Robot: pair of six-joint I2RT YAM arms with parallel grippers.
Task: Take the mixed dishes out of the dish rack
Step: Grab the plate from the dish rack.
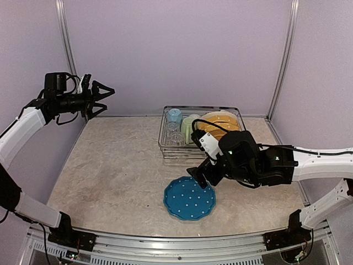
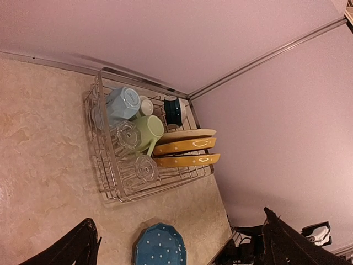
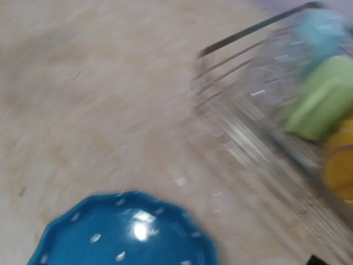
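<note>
The rectangular silver wire dish rack [image 1: 201, 132] sits at the back of the pale marbled desk [image 1: 110, 176]. It is far from unloaded. Inside it I can see a light blue mug [image 1: 174, 116], a pale green mug [image 1: 190, 128], clear glasses [image 1: 174, 135], a small dark bowl [image 2: 174, 109], two dotted yellow-orange plates [image 2: 187, 146] and a cream one beside them on edge. One blue scalloped plate with white dots [image 1: 189, 199] lies flat on the desk, just in front of the rack.

The right tool [image 1: 197, 178] hangs well above the desk between the rack and that plate, over the plate's rack-side rim. Its fingers are apart, though its own camera is blurred. The left tool [image 1: 107, 99] is held high, well off to the rack's left, with its fingers spread and empty.

The risk I see is a finger catching the blue plate's rim and skidding it across the desk. Back at the rack, the glasses lie tight against the mugs and are hard to see. A careless reach for the green mug could knock one over, or drag the light wire rack itself.
</note>
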